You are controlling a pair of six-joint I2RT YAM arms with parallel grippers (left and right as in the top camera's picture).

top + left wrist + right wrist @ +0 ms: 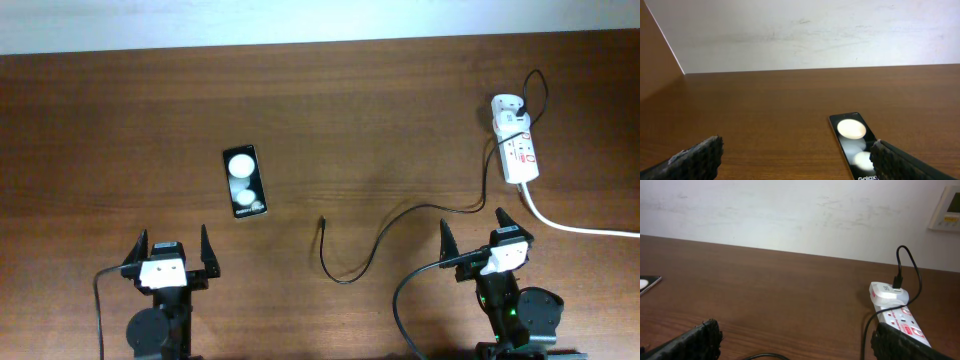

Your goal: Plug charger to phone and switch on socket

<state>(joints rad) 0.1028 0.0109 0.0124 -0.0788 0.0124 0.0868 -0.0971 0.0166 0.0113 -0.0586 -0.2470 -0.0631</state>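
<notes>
The black phone (244,181) lies flat at left centre with two white round spots on its face; it also shows in the left wrist view (852,140). The white socket strip (518,145) lies at the far right with a white plug adapter (508,106) in it. The thin black charger cable (400,225) runs from the adapter to a loose connector tip (323,222) on the table, apart from the phone. My left gripper (171,250) is open and empty, near the front edge below the phone. My right gripper (474,233) is open and empty, in front of the socket (905,322).
The socket's thick white cord (575,226) runs off the right edge. A white wall borders the table's far edge (300,45). A wall panel (946,207) shows at the upper right in the right wrist view.
</notes>
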